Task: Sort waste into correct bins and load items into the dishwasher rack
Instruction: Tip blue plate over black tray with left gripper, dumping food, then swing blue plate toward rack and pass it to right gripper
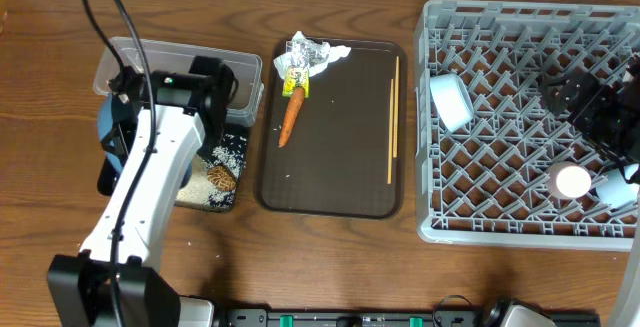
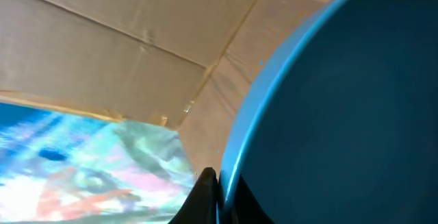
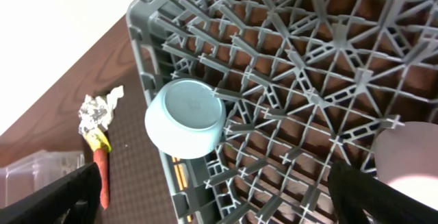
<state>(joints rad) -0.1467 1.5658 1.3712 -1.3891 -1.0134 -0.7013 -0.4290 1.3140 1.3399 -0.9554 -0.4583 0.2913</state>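
The left gripper is pinched closed on the rim of the dark blue plate. One black finger presses the rim's outer face, and the plate fills everything to that finger's right. The right gripper has its fingers spread wide with nothing between them, hovering above the grey rack. The white bowl lies in the rack under the gap, nearer the view's left-hand finger, and a pale pink cup sits just beside the other. Beyond the left-hand finger, outside the rack, lie the carrot and the crumpled wrapper.
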